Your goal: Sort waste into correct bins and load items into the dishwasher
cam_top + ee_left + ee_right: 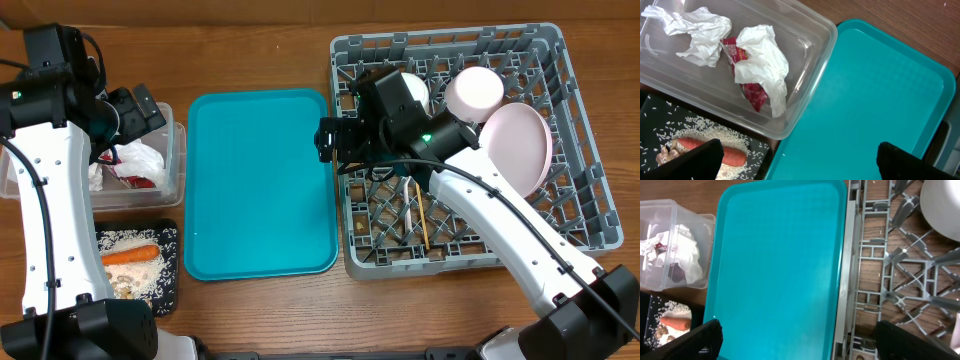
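Observation:
My left gripper [800, 162] hangs open with nothing between its fingers, above the corner where the clear tub [810, 75], the black tray [655, 115] and the teal tray meet. The tub holds crumpled white napkins [765, 60] and a red wrapper [752, 92]. An orange carrot stick [732, 155] lies in rice on the black tray. My right gripper [805, 342] is open and empty over the left edge of the grey dish rack [900, 280]. In the rack stand a pink plate [520, 145], a pink bowl [473, 92] and a white bowl [415, 90]; a white fork [410, 215] and a chopstick [423, 222] lie on its grid.
The teal serving tray [262, 185] lies bare between the bins and the rack, close against the rack's left wall. The clear tub [172, 160] sits behind the black tray [170, 240] at the table's left. Wooden tabletop surrounds everything.

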`<state>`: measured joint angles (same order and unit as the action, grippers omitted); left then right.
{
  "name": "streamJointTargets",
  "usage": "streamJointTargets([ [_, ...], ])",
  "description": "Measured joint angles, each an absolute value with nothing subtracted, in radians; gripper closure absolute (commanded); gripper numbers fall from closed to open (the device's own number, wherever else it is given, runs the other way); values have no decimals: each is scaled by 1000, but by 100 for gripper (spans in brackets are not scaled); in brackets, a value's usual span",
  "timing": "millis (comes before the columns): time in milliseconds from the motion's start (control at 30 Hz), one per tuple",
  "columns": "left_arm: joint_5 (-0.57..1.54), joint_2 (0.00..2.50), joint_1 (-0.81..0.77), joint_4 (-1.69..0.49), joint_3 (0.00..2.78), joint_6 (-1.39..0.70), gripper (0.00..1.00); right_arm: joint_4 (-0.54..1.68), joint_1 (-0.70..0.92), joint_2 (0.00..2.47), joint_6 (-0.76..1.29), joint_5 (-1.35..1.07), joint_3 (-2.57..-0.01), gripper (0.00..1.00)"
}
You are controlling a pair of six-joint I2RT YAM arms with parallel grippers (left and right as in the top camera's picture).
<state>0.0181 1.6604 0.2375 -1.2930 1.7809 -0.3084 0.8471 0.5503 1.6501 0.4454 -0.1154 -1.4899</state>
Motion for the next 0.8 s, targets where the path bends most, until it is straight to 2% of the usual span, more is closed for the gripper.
streamJointTargets([
  [400,18,1660,237,-1293,1781,-308,0,837,551,1650,445,-61,-1488,0],
  [467,18,1660,237,-1293,1781,-308,0,748,550,1650,443,-64,-1485,0],
  [633,18,1660,237,-1293,1781,-308,0,351,551,1650,376,-175,-1479,0],
  [800,18,1660,237,-1293,1781,-308,0,255,556,1593,290,-211,-1479,0],
])
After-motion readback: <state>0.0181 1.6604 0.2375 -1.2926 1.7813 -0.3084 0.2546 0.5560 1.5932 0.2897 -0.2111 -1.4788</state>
